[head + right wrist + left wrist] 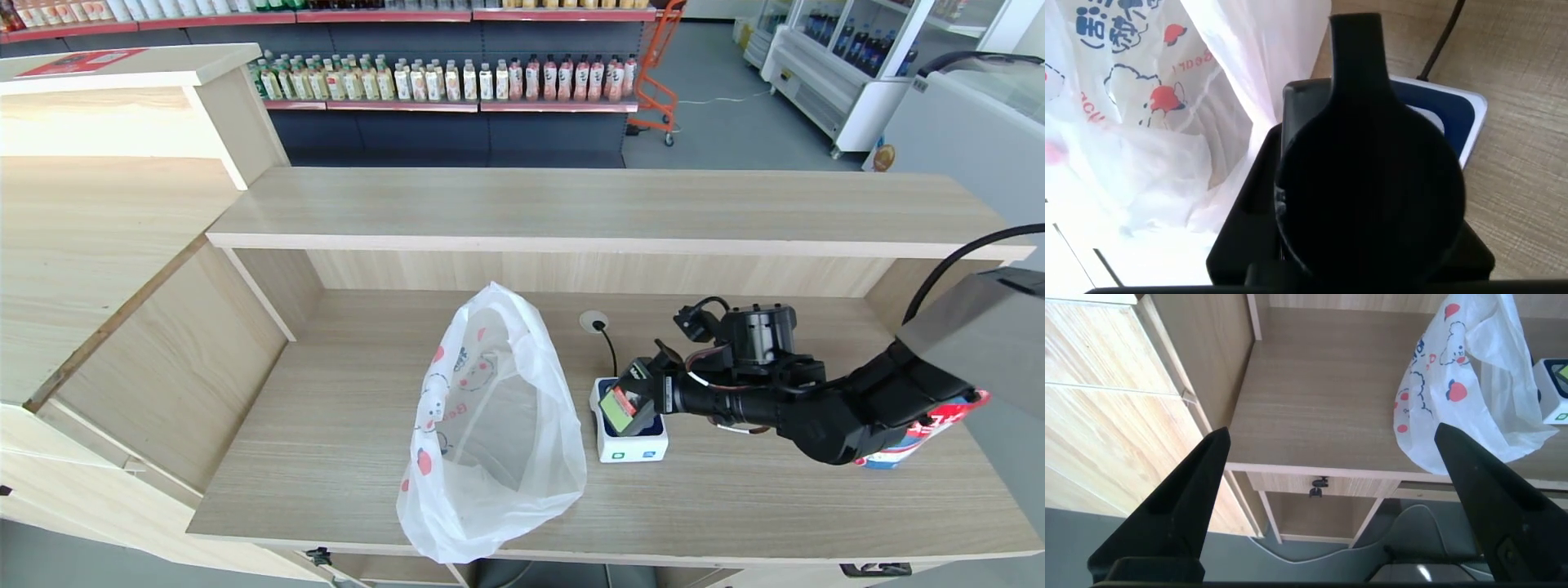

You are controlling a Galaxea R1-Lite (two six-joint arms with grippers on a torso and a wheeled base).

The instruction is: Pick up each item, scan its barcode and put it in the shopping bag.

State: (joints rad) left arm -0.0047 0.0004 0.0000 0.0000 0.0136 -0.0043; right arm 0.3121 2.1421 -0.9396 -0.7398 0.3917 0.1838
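My right gripper [645, 398] is shut on a small dark item [627, 402] with a green and red label, held just above the white scanner [633, 445] with its blue top. In the right wrist view the item [1372, 180] is a dark round shape over the scanner [1458, 110]. Left of the scanner, the white shopping bag [490, 425] with red and grey prints stands open on the counter. My left gripper [1333, 434] hangs open and empty beyond the counter's front left edge, with the bag [1470, 384] off to one side.
A red, white and blue package [922, 437] lies on the counter's right side, partly under my right arm. The scanner's black cable [608, 347] runs to a grommet at the back. A raised wooden ledge [604, 212] borders the counter behind; a side wall [163, 359] stands left.
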